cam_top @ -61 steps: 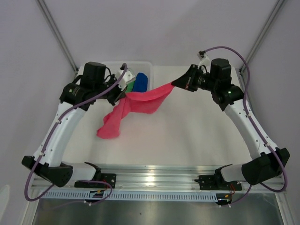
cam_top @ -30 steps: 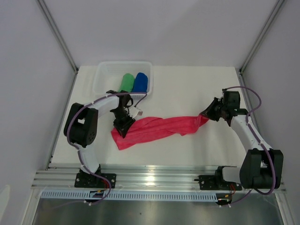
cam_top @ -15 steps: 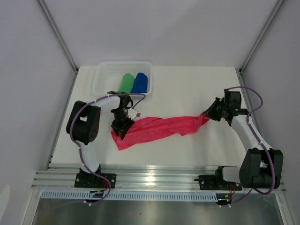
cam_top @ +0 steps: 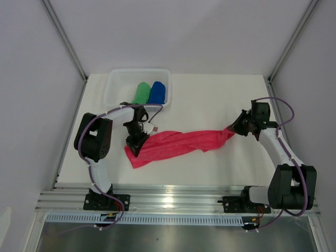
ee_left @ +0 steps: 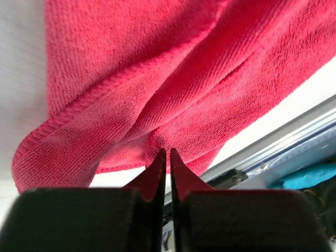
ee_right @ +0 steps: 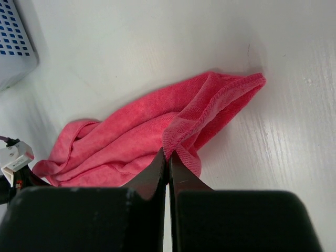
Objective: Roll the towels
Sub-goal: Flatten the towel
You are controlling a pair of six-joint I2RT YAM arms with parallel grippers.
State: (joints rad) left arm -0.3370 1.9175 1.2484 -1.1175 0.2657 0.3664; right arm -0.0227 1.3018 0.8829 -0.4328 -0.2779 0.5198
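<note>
Nearest, across the front half of the white bench [cam_top: 210, 100], the large pink-red microfibre towel [cam_top: 178, 143] lies bunched lengthwise into a long, loosely twisted band running from left to right, mostly flat on the surface and not rolled. The left fingers [ee_left: 152, 173] are at its left end, drawn together to a thin slit with their tips pressed onto a fold of the cloth where the stitched hem curls round; from above, that end spreads into a wider flap toward the near edge. The right fingers [ee_right: 155, 170] are squeezed tight together on the hemmed corner at the towel's right end, which is gathered into a narrow point that is held clear of the bench. Farther back, at the far left corner, stands a white plastic mesh basket [cam_top: 113, 89], well apart from the pink-red cloth. Inside it a rolled bright green towel [cam_top: 140, 93] and a rolled royal blue towel [cam_top: 157, 92] lie side by side, touching, the green one on the left.
</note>
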